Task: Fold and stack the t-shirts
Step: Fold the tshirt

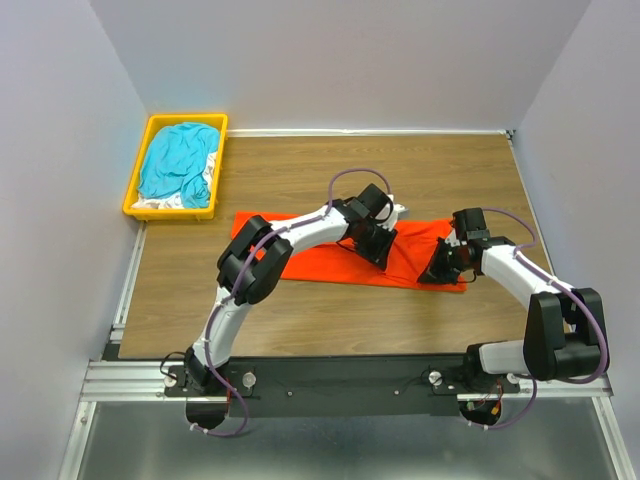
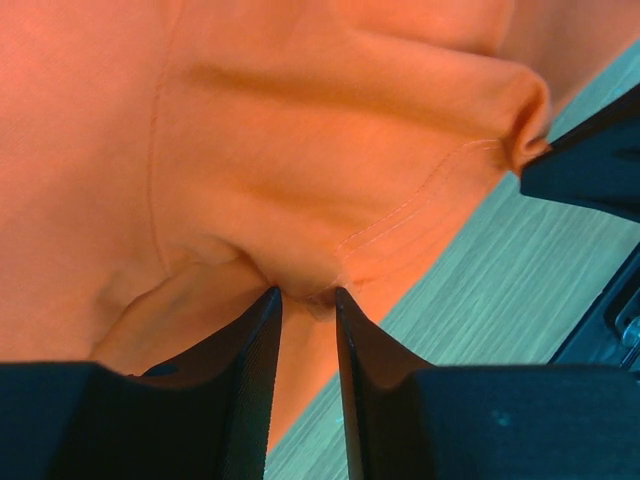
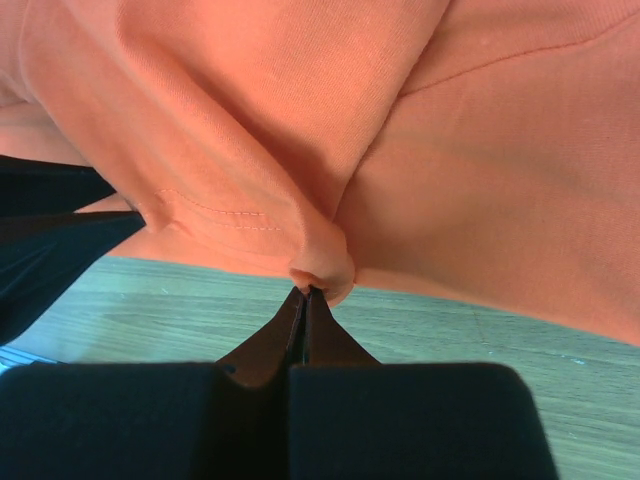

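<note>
A bright orange-red t-shirt [image 1: 310,265] lies spread in a long strip across the middle of the wooden table. My left gripper [image 1: 378,245] is down on its middle. In the left wrist view its jaws [image 2: 308,292] stand apart, tips pressed into the cloth [image 2: 250,150] with a small pucker rising between them. My right gripper [image 1: 438,268] is at the shirt's right end, near its front edge. In the right wrist view it [image 3: 306,290] is shut on a small fold of the orange-red cloth [image 3: 300,120]. A teal-blue t-shirt [image 1: 178,160] lies crumpled on white fabric [image 1: 165,202].
The teal-blue shirt and the white fabric fill a yellow bin [image 1: 137,180] at the table's back left corner. Grey walls close in the table on three sides. The two grippers are close together, each showing at the edge of the other's wrist view.
</note>
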Controlling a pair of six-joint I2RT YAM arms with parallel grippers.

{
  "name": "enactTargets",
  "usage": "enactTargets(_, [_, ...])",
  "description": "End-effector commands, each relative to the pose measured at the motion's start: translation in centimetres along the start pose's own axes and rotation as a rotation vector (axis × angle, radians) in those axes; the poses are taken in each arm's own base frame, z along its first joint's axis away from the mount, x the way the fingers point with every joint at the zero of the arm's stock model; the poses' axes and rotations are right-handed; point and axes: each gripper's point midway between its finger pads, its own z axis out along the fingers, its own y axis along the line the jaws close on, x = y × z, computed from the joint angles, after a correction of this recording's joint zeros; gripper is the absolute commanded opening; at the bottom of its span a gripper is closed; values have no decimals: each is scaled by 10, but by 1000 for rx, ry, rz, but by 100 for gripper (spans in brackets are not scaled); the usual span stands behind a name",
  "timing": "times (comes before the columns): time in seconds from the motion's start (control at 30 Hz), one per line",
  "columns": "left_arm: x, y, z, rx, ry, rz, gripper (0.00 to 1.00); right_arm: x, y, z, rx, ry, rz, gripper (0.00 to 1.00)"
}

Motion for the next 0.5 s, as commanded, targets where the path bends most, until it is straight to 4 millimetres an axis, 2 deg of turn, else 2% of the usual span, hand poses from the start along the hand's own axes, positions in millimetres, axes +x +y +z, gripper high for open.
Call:
enactTargets(0.0, [4,-12,9,41,39,32,34,0,-3,1,8,0,0,3])
enactTargets(0.13, [6,-12,7,34,48,40,21,-1,-1,-1,2,-2,-5,3])
enactTargets(0.17, [6,-11,5,30,47,42,16,-1,0,-2,-3,-3,-6,3])
enactTargets(0.2, [6,-11,4,27,49,45,5,-1,1,-2,-7,-2,-9,3])
enactTargets(0.23, [8,-10,4,22,52,46,1,0,1,-2,-12,1,-15,3])
enactTargets(0.37, [8,-5,-8,7,51,39,0,6,3,-3,-31,17,-29,3])
enactTargets(0.47, [6,12,-22,-5,34,2,0,15,4,-3,-55,58,-39,3])
